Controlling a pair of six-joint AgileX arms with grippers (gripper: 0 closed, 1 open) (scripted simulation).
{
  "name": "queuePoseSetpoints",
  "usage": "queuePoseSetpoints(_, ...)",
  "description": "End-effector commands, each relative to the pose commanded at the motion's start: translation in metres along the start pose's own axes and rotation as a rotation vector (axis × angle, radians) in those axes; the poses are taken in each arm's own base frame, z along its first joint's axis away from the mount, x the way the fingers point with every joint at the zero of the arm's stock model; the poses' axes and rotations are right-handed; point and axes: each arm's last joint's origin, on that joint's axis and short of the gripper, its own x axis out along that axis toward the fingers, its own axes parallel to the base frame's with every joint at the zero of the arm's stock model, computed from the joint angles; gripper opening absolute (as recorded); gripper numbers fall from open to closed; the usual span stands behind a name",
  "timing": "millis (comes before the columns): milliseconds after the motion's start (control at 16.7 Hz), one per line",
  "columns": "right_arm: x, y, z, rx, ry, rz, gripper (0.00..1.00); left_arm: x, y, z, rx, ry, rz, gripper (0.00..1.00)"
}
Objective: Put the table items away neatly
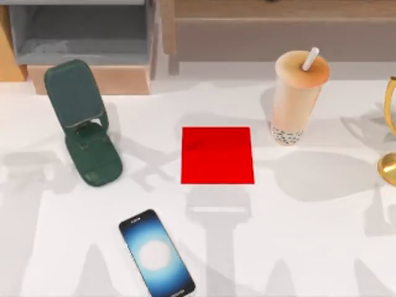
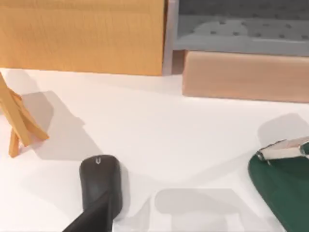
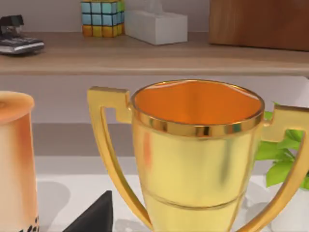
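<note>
Smartphone (image 1: 156,254) lies flat near-left; folding stand (image 1: 83,120) waits behind, probably its dock. Gripper states: can't tell for both.

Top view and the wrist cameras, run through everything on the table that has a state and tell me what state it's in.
smartphone: flat on the table, screen lit, facing up.
milk-tea cup: upright, straw in.
folding stand: unfolded, propped open, nothing on it.
red pad: lying flat, bare.
computer mouse: resting flat on the table.
gold trophy: upright, its bowl holding nothing.
</note>
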Motion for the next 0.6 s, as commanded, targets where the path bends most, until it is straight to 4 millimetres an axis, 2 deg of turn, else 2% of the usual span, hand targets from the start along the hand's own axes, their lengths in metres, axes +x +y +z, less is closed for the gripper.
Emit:
queuePoseSetpoints(120, 0.0, 0.0, 0.0, 0.0, 0.0, 0.0, 1.0, 0.021, 0.006, 0.033, -0.014, 0.16, 0.022, 1.0)
queuePoseSetpoints(300, 0.0, 0.0, 0.0, 0.0, 0.0, 0.0, 1.0, 0.072, 0.02, 0.072, -0.043, 0.41, 0.054, 1.0)
queuePoseSetpoints(420, 0.0, 0.0, 0.0, 0.0, 0.0, 0.0, 1.0, 0.113, 0.032, 0.088, -0.065, 0.57, 0.071, 1.0)
queuePoseSetpoints(600, 0.0, 0.0, 0.0, 0.0, 0.0, 0.0, 1.0, 0.176, 0.052, 0.094, -0.099, 0.782, 0.088, 1.0)
